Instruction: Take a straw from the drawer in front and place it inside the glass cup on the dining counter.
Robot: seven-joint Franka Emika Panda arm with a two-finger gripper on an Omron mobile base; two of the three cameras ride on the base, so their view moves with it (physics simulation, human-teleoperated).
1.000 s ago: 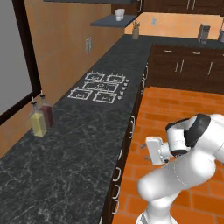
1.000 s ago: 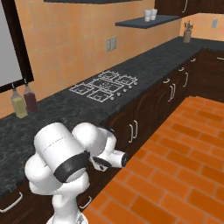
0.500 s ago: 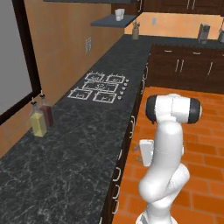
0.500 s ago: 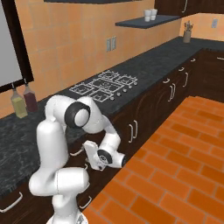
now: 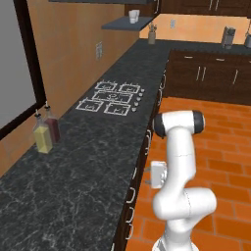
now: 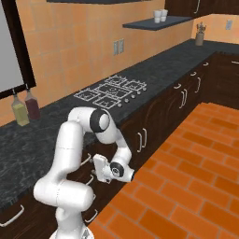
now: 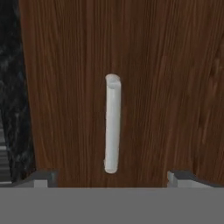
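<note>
**Dark wood front, silver handle squared up between the fingers**

Brown woodgrain fills the hand view: the drawer is shut, and its silver handle runs lengthwise down the middle of the panel. The gripper faces it with its fingers spread wide, one tip low at each side of the handle and neither touching it. A strip of the black granite counter shows along one edge of that view. From the base cameras the arm is folded low, the gripper pointing in at the cabinet fronts under the granite counter.

The straw presumably lies inside the closed drawer; no straw, glass cup or dining counter can be made out.

Risks, as I judge them: the handle is slim and rounded, so closing before the tips are past it could pinch only its front and slip off on the pull. Pulling at an angle to the drawer's travel may bind it or drag the fingers off. Advancing too far would drive the tips into the wood.

No brand, label or writing is readable; the two bottles by the wall show no legible labels.
</note>
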